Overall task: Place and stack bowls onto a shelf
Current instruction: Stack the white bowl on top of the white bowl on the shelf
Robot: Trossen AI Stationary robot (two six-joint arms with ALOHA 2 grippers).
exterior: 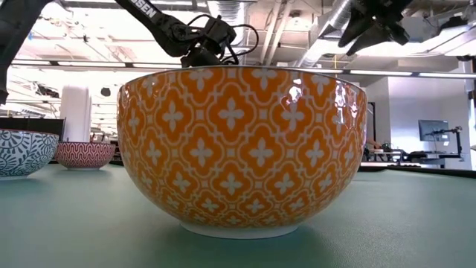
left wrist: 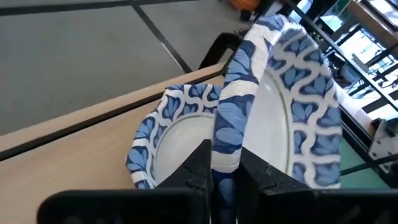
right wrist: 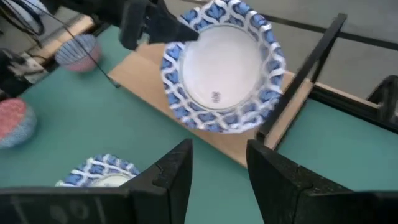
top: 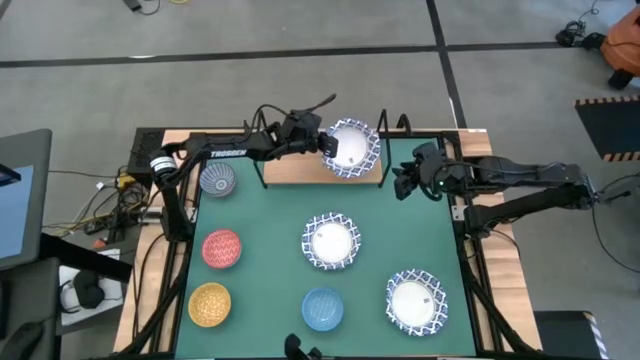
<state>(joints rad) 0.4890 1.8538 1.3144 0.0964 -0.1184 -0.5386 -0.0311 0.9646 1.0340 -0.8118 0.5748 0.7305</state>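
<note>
You are in the stacking step: your left gripper has its fingers pinched on the rim of a white lattice-rimmed bowl, which sits tilted over a second white bowl already on the shelf. In the high view the shelf lies at twelve o'clock on the green mat, with this pair at its right end. By my reading, the next move calls for lowering the tilted bowl until it nests level, then parting the fingers and drawing back without dragging the rim. Your right gripper hangs just beside the shelf's right post, fingers part open and holding nothing. Two more white bowls wait, one at the mat's centre and one at five o'clock; the small bowls line nine through six.
</note>
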